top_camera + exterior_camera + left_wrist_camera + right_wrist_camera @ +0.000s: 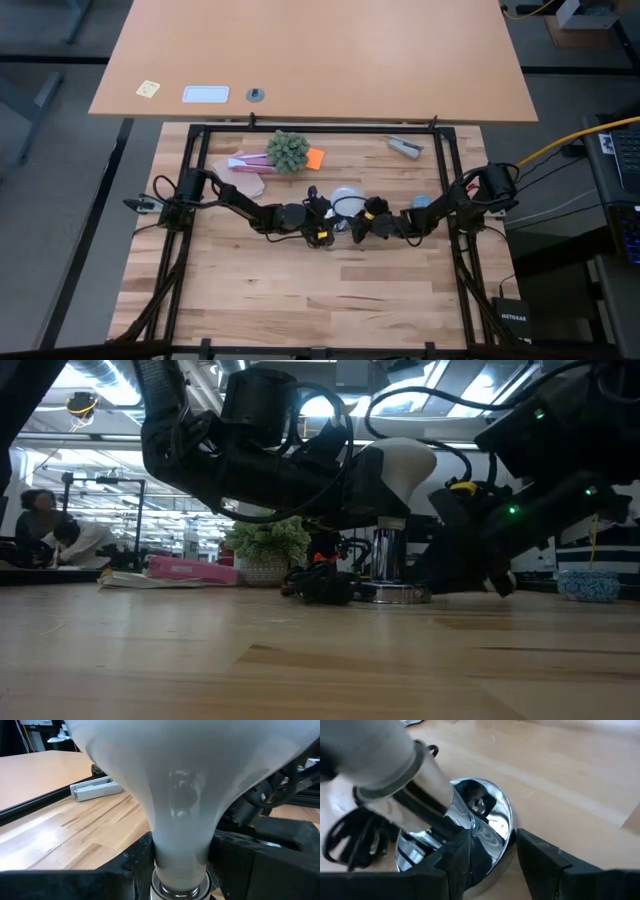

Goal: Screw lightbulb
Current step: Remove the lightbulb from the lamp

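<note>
Gripping lightbulb (180,795) neck: left gripper (181,865) | right gripper (487,855) part open at chrome socket base (485,820) | legible: NETGEAR box (510,316)

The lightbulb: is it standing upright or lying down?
Upright. The lightbulb has its dome on top and its neck running down into the chrome socket on the table.
</note>
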Controlling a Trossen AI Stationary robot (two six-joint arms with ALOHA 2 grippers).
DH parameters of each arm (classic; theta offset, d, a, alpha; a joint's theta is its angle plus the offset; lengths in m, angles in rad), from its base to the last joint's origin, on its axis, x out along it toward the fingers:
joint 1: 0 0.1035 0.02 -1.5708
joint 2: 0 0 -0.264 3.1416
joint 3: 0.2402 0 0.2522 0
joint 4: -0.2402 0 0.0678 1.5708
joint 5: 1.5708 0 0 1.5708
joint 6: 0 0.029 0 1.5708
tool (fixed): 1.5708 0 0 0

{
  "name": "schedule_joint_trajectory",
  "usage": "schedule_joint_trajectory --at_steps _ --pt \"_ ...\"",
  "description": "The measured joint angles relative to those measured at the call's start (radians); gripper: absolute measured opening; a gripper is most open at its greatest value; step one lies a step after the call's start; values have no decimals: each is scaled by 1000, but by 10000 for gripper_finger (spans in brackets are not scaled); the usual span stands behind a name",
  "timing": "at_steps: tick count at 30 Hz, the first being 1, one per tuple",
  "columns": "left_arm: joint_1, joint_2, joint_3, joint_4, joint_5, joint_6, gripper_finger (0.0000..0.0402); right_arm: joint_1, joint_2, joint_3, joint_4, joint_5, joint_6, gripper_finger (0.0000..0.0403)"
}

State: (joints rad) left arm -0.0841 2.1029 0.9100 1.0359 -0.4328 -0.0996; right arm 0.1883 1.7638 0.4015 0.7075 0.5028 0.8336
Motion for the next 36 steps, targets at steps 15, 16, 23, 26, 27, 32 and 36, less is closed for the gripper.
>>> schedule_joint_trajectory --at_steps 15,16,23,26,27,32,36 --pt "-1 -3 0 9 -11 -17 153 83 7 126 -55 -57 168 166" --pt "0 -2 0 8 -18 -16 153 91 6 138 -64 -58 173 166" --pt "1 0 1 1 -42 2 153 125 4 199 -68 -72 118 166" --pt "1 0 1 1 -44 0 153 137 4 224 -65 -65 35 166" --pt "1 0 1 1 -43 -2 153 142 4 231 -70 -56 6 166" --pt "-1 2 -2 45 -35 -9 153 163 -1 256 -92 -31 -124 165" --pt "-7 4 -2 114 -41 -15 153 198 -38 256 -130 84 -144 166"
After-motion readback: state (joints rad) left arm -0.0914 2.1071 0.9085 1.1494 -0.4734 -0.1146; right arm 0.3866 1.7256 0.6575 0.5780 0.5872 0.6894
